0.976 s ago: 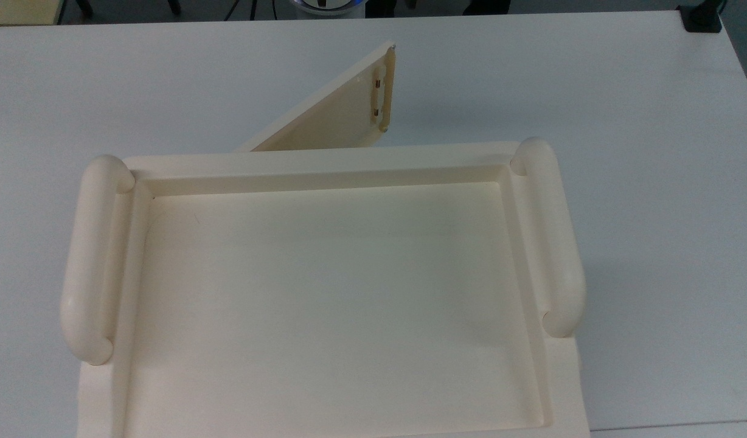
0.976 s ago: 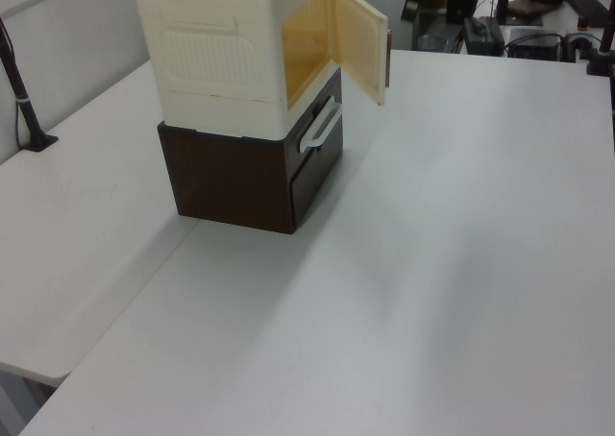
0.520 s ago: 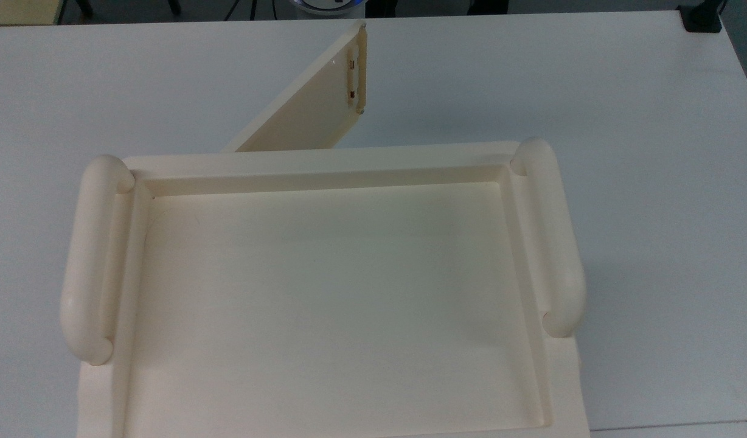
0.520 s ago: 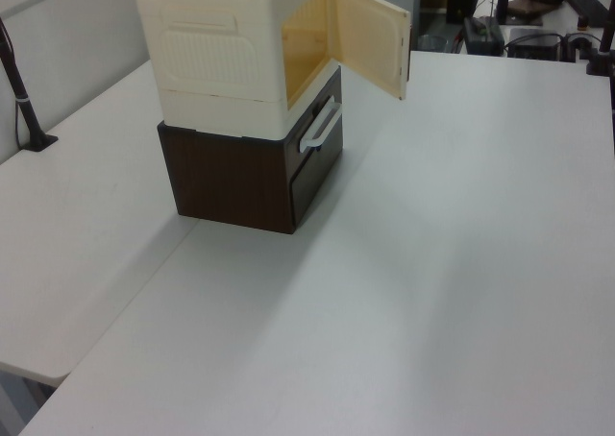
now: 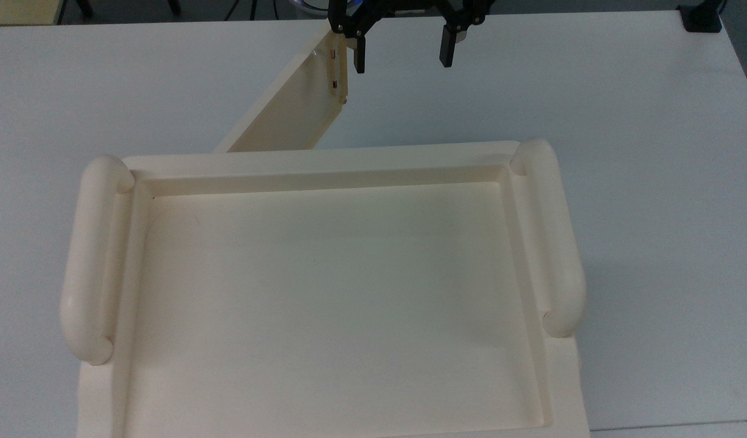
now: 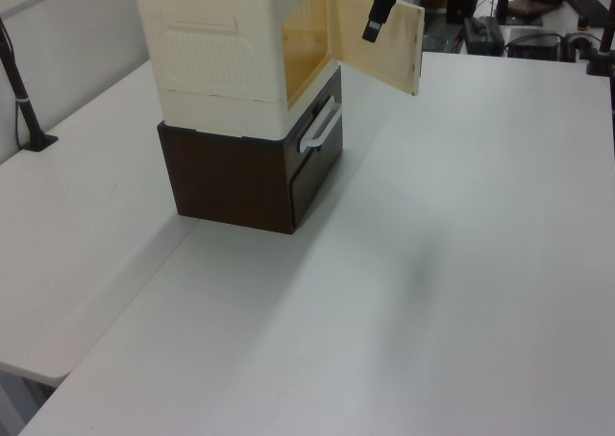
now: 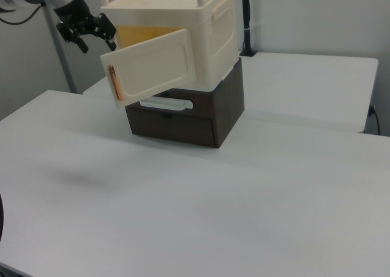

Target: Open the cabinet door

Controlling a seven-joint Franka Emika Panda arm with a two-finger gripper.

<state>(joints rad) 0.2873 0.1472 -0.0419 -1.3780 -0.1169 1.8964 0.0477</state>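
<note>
Change since a second ago: the cabinet door [image 5: 288, 109] has swung further outward, its free edge now nearer the top view's upper edge, and the claw [image 5: 403, 56] has come into the top view above it. Cabinet door: cream panel, hinged on the cream cabinet [image 6: 226, 57], standing wide open and angled away from the front opening; orange-tinted interior [image 6: 306, 47] exposed in the left view. Door handle [image 7: 113, 82]: slim bar on the panel's free edge, with brownish fasteners, outer face shown in the right view. Claw: black, two fingers spread wide apart, gripping nothing; one fingertip [image 5: 359, 61] just beside the door's free edge, the other [image 5: 446, 53] well clear to the top view's right. In the right view the claw [image 7: 91, 38] hangs to the right view's left of the cabinet, above the door's handle end. Cabinet: recessed tray-like top [image 5: 325, 292] with rounded side rails, stacked on a dark brown drawer unit [image 6: 240, 177] with a pale handle [image 6: 321, 129]. Support: white table [image 6: 432, 292].
</note>
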